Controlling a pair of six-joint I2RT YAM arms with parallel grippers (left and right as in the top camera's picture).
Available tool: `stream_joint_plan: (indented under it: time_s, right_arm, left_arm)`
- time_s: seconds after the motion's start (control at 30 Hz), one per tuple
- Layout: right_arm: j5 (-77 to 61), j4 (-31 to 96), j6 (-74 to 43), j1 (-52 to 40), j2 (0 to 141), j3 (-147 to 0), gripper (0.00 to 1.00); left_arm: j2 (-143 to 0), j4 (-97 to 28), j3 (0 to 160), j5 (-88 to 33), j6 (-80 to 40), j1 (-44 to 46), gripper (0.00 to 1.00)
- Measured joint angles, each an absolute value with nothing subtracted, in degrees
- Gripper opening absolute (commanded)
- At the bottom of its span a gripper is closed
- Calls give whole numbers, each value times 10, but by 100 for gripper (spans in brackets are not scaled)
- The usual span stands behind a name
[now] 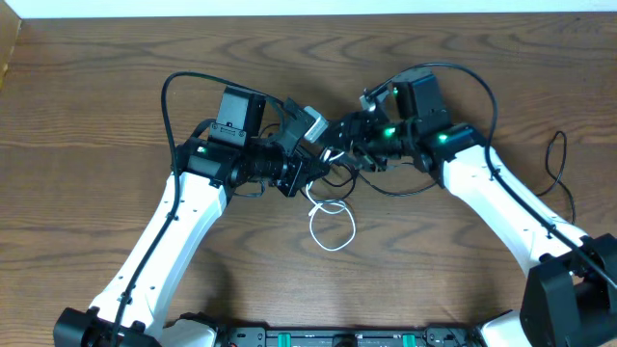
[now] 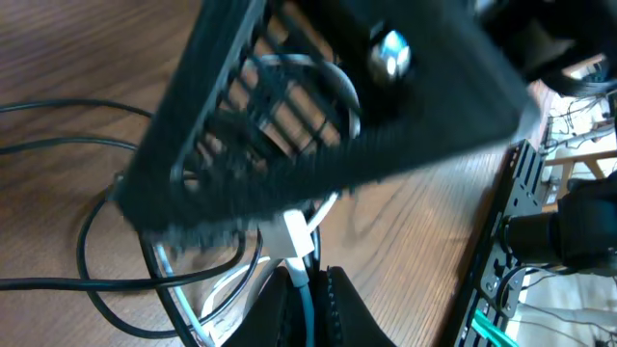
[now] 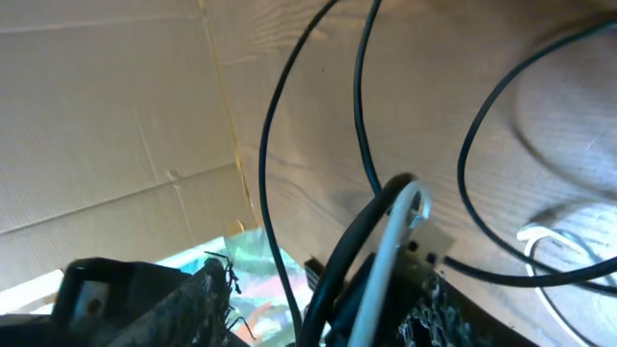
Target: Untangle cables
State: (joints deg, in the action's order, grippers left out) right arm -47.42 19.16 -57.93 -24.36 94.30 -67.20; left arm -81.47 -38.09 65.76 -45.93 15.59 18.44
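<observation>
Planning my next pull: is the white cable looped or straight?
Looped: the white cable curls into a ring on the table.

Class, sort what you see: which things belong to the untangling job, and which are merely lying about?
Belong to the job: white cable; thin black cables.
Just lying about: cardboard; arms' own thicker black leads.

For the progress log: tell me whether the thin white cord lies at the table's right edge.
No, the thin white cord loops near the middle of the brown wooden table, far from its right edge.
</observation>
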Motion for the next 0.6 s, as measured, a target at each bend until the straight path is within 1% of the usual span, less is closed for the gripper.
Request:
stream_joint_plan:
  time_s: [0.13, 0.23, 0.33, 0.37, 0.4, 0.43, 0.53, 0.6]
  right_arm:
    - [-476, 196, -579, -247, 943, -672, 52]
    - [-468, 196, -580, -246, 943, -672, 55]
    - [-457, 196, -589, -241, 943, -672, 61]
    - [-453, 196, -594, -238, 943, -672, 66]
    - [-451, 195, -600, -234, 943, -672, 75]
    - [-448, 195, -605, -230, 943, -672, 80]
    - [-441, 194, -615, -224, 943, -672, 83]
    - [-437, 194, -624, -223, 943, -672, 83]
  left_arm:
    - [-815, -381, 658, -460, 167, 184, 8]
    - [-815, -381, 658, -460, 169, 184, 8]
    - [-815, -381, 658, -460, 170, 184, 8]
    - [-815, -381, 658, -460, 170, 184, 8]
    - [-815, -381, 658, -460, 170, 184, 8]
    - [-815, -381, 658, -460, 170, 184, 8]
    - [-815, -381, 656, -460, 173, 184, 8]
    - [-815, -381, 654, -461, 182, 184, 8]
